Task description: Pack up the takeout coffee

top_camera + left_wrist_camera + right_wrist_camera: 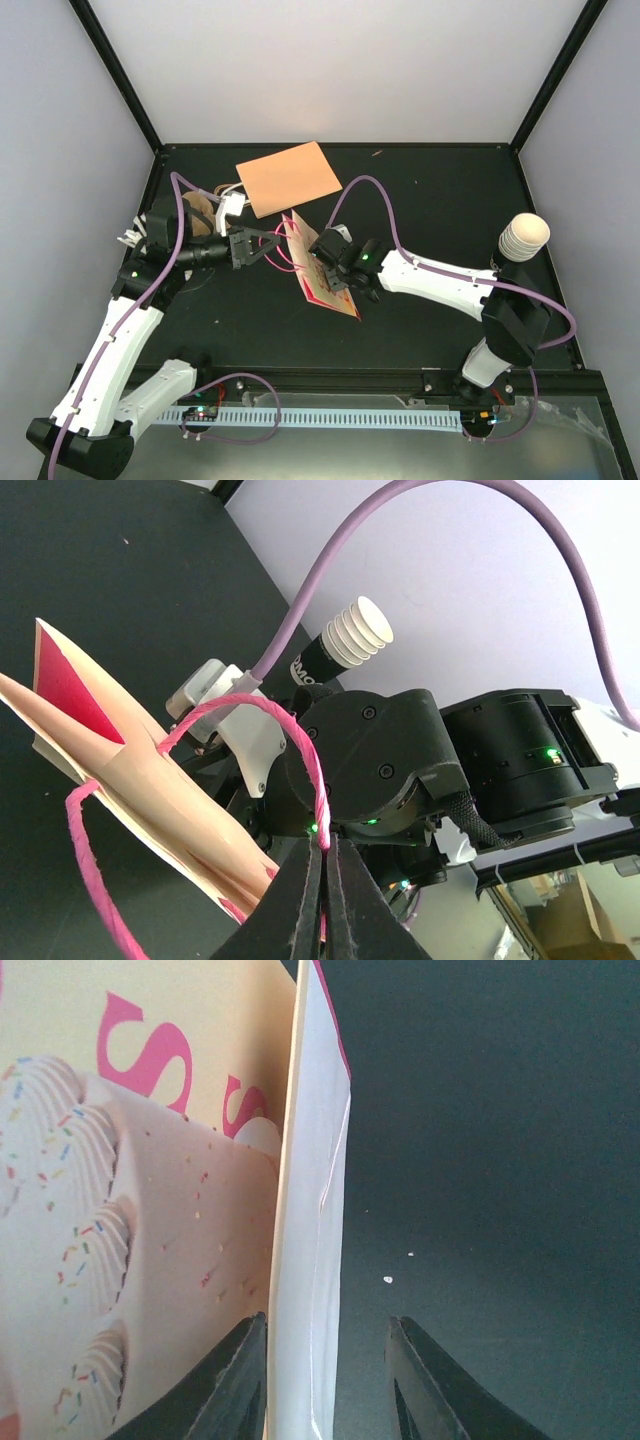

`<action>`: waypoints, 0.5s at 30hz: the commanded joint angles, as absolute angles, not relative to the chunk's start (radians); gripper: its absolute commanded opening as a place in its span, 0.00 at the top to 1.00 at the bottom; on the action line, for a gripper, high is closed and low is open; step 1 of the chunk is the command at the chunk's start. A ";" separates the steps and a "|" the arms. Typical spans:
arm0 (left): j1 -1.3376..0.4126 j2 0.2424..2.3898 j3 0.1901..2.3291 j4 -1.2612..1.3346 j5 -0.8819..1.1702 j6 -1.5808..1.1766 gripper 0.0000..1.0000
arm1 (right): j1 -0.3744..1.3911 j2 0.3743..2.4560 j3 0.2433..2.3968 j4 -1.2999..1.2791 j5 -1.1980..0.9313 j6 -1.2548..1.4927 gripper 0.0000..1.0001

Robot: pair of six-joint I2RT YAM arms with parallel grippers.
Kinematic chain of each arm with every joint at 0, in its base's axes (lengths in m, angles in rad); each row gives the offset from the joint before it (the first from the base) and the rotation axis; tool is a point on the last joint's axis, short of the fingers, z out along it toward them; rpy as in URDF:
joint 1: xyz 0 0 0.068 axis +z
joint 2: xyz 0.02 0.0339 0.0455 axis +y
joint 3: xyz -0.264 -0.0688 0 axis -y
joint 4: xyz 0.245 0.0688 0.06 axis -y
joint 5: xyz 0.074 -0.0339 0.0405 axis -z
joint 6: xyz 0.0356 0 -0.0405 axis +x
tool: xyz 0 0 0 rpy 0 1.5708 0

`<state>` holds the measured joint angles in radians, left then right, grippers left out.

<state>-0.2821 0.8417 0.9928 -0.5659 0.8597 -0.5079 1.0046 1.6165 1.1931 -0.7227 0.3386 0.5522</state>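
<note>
At mid-worktop, your left pincer (322, 870) pinches the bag's pink handle (320, 780). Your right pincer (325, 1360) sits spread astride the bag (150, 1210) wall. Coffee (524, 238) waits by the worktop's (430, 200) right edge, unpacked; opening, grasping and loading remain.

White arms (440, 280), black joints (515, 335), purple cables (375, 190)

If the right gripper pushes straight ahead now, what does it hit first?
The bag's edge: it sits between the right gripper's open jaws, so it would slide deeper in. Beyond it, probably the table; depth is unclear.
</note>
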 commanded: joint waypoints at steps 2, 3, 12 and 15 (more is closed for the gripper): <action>-0.287 0.828 1.012 -0.570 0.859 -0.492 0.98 | 1.008 1.621 1.192 -0.714 0.344 0.550 0.65; -0.287 0.828 1.012 -0.570 0.859 -0.492 0.98 | 1.007 1.621 1.190 -0.714 0.342 0.550 0.65; -0.287 0.828 1.011 -0.568 0.860 -0.494 0.98 | 1.008 1.620 1.173 -0.706 0.327 0.551 0.66; -0.287 0.828 1.011 -0.568 0.859 -0.495 0.98 | 1.008 1.621 1.172 -0.704 0.322 0.549 0.67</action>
<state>-0.2821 0.8417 0.9928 -0.5690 0.8589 -0.5076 1.0046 1.6173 1.1809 -0.7208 0.3286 0.5510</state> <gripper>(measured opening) 0.029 0.338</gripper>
